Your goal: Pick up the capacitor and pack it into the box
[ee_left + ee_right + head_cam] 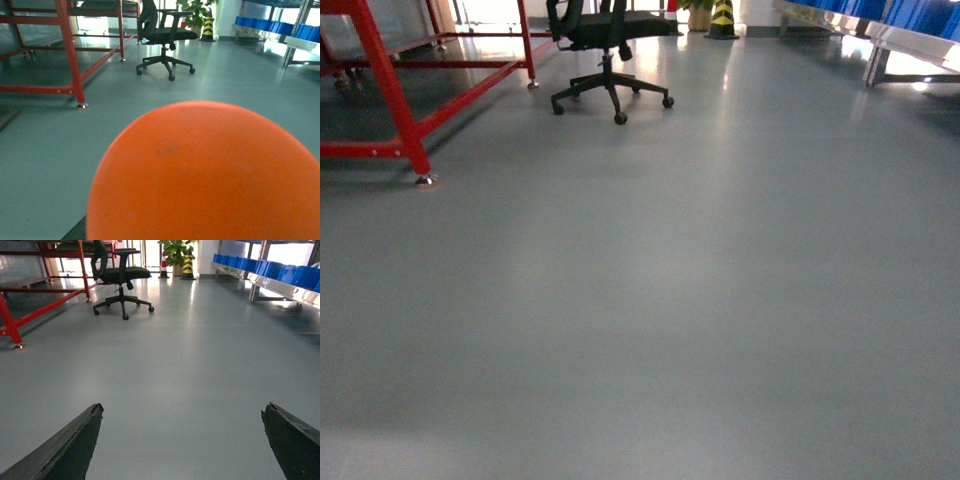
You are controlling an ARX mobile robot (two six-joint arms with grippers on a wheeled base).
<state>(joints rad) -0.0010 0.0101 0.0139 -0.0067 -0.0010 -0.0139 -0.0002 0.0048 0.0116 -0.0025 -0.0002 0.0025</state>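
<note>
An orange, round, smooth capacitor (205,170) fills the lower part of the left wrist view, held off the grey floor right in front of the camera. My left gripper (190,215) is shut on it. The capacitor hides the jaws except for a dark sliver of one finger (75,233) at the bottom left. My right gripper (182,410) is open in the right wrist view, its two dark fingertips wide apart over bare floor with nothing between them. Neither gripper shows in the head view. The box is out of view.
A red metal table frame (390,90) stands at the far left. A black office chair (605,45) on castors is beyond it. Blue bins (280,272) sit on a shelf along the right wall. A striped bollard (187,265) and a plant (175,250) stand at the back.
</note>
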